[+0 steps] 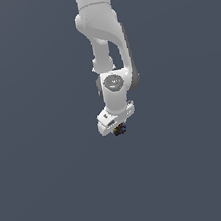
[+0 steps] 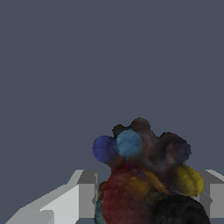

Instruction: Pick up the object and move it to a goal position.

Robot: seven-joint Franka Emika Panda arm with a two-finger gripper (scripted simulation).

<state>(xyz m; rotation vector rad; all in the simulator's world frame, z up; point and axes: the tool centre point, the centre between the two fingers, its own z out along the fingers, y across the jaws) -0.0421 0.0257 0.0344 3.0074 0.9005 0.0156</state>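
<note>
Fingers (image 2: 87, 192) sit either side of the object (image 2: 144, 179) in wrist view, clamped on it w/ the knobbly lump filling the gap. Exterior view: gripper (image 1: 118, 129) hangs under the white arm (image 1: 106, 47), object at its tip against plain grey backdrop.

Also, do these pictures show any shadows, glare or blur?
Exterior view: flat, even grey ground, no cast shadow, no glare; the object under the gripper is only a few coarse pixels. Wrist view: the object fills the foreground with soft, blurred edges; the fingers show plain shading.
</note>
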